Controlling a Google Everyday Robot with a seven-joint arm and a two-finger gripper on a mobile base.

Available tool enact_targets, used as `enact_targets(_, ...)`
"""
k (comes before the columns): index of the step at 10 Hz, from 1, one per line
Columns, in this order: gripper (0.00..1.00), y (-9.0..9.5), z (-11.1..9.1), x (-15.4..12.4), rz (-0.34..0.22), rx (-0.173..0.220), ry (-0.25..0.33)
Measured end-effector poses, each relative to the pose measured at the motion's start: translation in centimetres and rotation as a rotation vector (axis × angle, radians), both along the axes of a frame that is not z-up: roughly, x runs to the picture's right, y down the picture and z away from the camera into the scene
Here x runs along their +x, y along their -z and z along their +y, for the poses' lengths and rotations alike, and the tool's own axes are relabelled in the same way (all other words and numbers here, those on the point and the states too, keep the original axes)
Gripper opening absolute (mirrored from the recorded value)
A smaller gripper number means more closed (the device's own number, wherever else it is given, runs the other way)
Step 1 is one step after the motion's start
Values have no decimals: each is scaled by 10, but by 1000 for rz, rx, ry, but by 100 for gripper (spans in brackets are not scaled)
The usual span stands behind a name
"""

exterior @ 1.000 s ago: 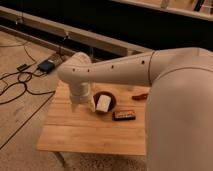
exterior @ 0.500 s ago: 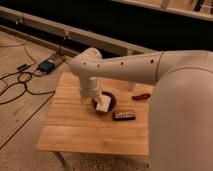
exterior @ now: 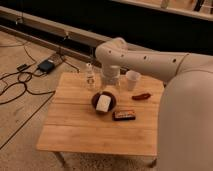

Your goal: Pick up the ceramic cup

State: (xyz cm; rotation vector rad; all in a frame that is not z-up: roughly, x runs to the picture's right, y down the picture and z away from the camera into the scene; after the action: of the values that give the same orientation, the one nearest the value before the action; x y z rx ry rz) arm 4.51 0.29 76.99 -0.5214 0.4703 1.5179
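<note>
Starting at the left: lying on the floor, well left of the bowl [exterior: 104, 102] and behind it, a dark box [exterior: 46, 65] with cables. Standing behind the bowl and a little to its left, a small clear bottle [exterior: 90, 76]. Sitting inside the bowl, a white block [exterior: 103, 103]. Hanging straight behind the bowl, low over the table [exterior: 75, 130], the gripper [exterior: 111, 76]; part open. Standing behind the bowl and to its right, upright, just beside the gripper but apparently not touching it, the cup [exterior: 132, 80]. Lying right of the bowl, a red thing [exterior: 141, 96]; lying in front of the bowl, slightly to its right, a dark packet [exterior: 124, 115].

Judging the cup: probably being light, stiff, glazed and therefore slippery, and breakable if tipped or dropped. Best taking hold across the upper wall below the rim, with the downward taper helping against sliding; squeezing gently and lifting straight up.
</note>
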Motion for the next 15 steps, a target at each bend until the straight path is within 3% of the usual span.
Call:
enact_targets(5, 65, -41, -41, 56, -36, 33, 80)
enact_targets(12, 65, -106, -62, 99, -52, 31, 135)
enact_targets(15, 65, -129, -70, 103, -69, 34, 158)
